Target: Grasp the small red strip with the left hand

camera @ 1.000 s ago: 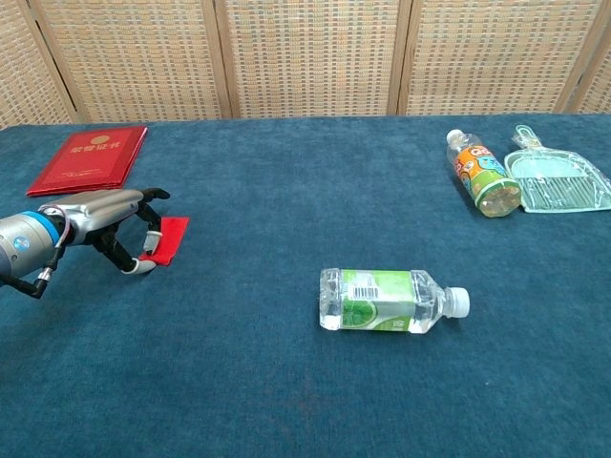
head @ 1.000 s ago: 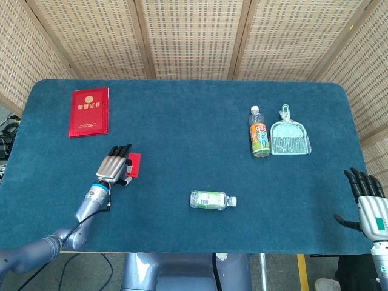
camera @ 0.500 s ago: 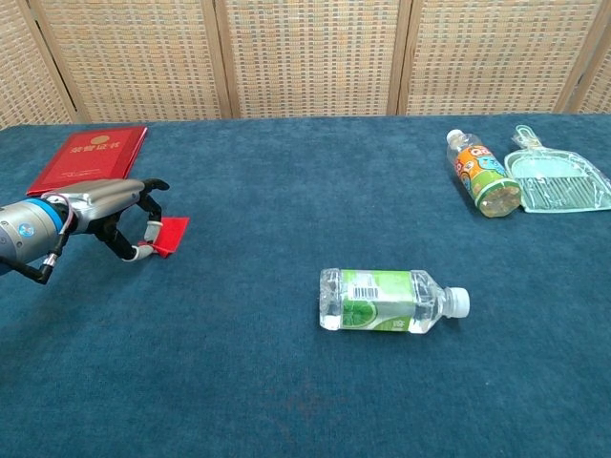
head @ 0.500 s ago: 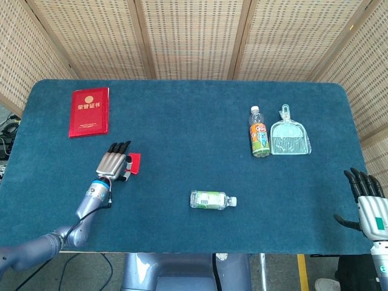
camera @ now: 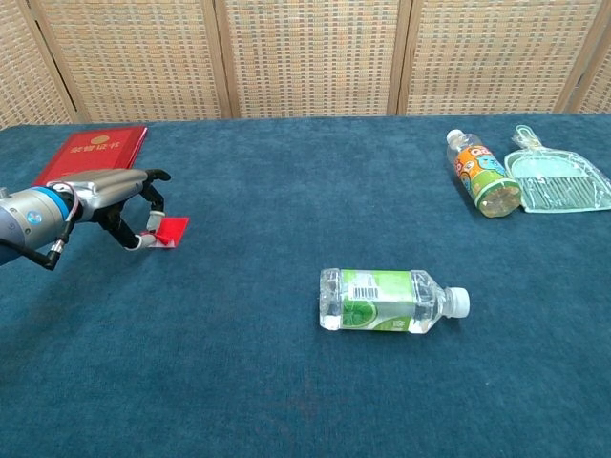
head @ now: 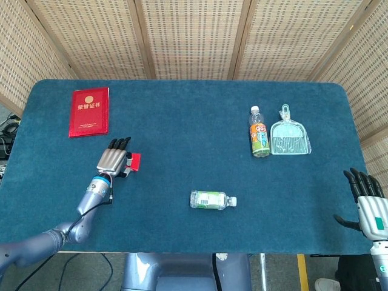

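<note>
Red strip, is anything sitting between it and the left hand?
Nothing visible does. The left hand is already at the red strip, fingers on it. The red booklet lies behind, clear of both.

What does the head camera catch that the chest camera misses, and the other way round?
Only the head view shows the right hand, open, over the table's right edge, and the table's whole outline. Only the chest view shows, from the side, the left hand's fingers curled around the red strip. Both show the red booklet, the two bottles and the dustpan.
</note>
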`<state>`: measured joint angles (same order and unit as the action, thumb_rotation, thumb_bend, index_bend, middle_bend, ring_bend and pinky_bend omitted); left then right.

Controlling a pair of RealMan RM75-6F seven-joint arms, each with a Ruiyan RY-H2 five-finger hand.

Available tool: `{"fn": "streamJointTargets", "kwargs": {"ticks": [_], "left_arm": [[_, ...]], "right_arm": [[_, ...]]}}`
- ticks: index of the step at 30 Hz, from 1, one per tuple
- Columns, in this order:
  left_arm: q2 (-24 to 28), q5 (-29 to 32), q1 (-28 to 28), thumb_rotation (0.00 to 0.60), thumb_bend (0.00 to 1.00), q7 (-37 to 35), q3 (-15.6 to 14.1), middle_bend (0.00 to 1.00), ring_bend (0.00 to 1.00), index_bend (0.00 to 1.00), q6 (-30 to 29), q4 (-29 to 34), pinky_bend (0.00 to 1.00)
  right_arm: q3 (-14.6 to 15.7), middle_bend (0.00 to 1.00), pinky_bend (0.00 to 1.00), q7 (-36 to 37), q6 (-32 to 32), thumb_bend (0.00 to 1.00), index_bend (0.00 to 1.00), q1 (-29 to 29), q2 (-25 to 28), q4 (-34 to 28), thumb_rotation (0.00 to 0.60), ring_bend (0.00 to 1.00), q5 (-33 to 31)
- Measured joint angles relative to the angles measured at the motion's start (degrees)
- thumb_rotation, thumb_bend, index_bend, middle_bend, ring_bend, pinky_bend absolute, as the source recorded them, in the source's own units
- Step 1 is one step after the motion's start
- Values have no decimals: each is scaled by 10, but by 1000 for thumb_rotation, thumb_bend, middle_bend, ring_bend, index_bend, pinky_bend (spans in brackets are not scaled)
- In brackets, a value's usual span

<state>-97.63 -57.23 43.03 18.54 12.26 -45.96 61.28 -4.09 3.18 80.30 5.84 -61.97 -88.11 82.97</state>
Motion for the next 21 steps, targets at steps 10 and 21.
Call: {"fn": "streamJointTargets", "kwargs": {"ticks": [10, 21], "left_arm": [[-22, -18, 57, 600, 663, -37, 43, 0, 0, 620, 9, -99, 0], [-31, -40, 124, 600, 650, -127, 100, 0, 0, 619, 15, -156, 0]], "right_arm": [[-5, 0, 0, 5, -7, 0, 0, 3, 2, -2, 600, 0, -9], [-10, 0, 0, 7, -6, 0, 0, 3, 6, -7, 600, 0, -18]]}}
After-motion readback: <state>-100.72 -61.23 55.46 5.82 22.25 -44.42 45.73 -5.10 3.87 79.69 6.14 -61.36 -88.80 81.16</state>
